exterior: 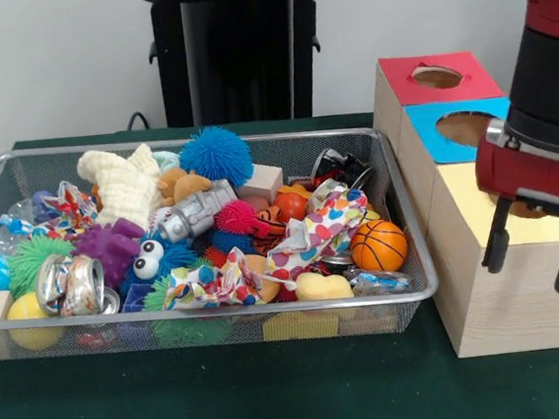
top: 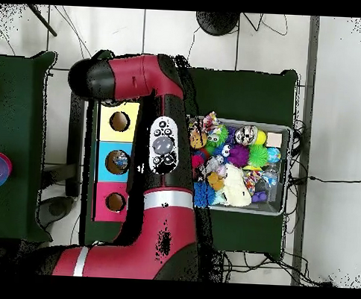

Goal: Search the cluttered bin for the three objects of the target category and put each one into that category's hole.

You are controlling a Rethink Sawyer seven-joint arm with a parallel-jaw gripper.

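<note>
Gripper (exterior: 539, 247) hangs spread and empty in front of the yellow box (exterior: 491, 248), outside the bin (exterior: 411, 291). Which category is wanted cannot be told; the clutter, basketball (exterior: 378, 246) included, lies inside the bin.

Two cameras: one angled down across the table, one straight overhead.

Front view: close and raised well above the table, facing the bin (exterior: 210, 315) broadside, boxes (exterior: 478, 210) at right, arm (exterior: 546, 95) entering from top right. Overhead view: high and far, looking straight down, turned half round, taking in table (top: 238, 91), floor and arm (top: 158, 139). Shared by both: bin (top: 283, 171), the three boxes (top: 117, 162), green table (exterior: 229, 403).
</note>
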